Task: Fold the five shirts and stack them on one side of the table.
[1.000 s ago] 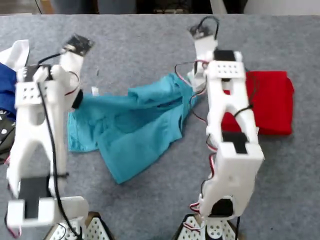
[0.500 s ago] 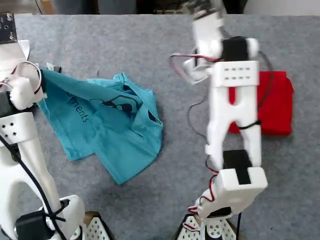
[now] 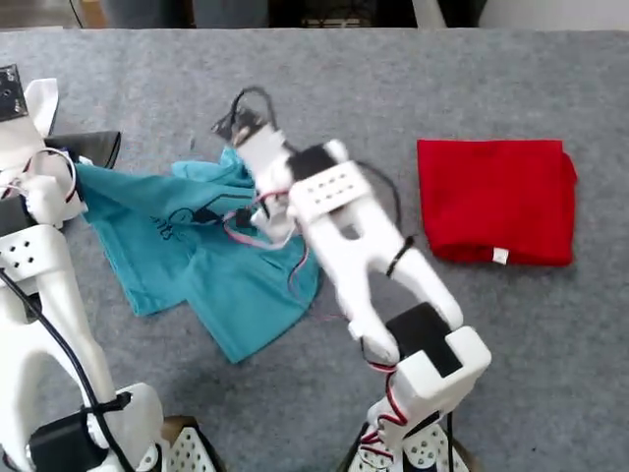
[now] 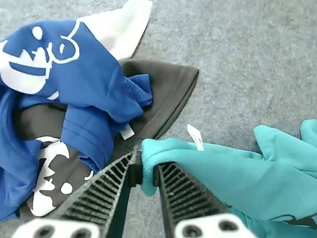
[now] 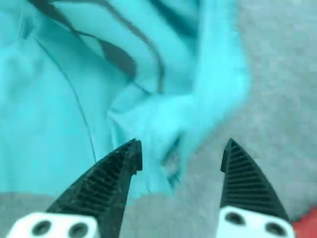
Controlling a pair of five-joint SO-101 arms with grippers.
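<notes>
Spreading teal shirt (image 3: 177, 265) flat, mid-left of table (image 3: 491, 374), pre-fold. L tool (image 4: 143, 171) clamped on one edge; R tool (image 5: 181, 161) wide apart over far edge. Next, prob.: close R there, pull taut.

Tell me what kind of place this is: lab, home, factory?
Probably a lab or workshop test bench. A grey cloth-covered table carries two white arms at its near edge, with shirts as test pieces: a folded red shirt, a teal shirt in the left claw, a crumpled pile beside it.
</notes>
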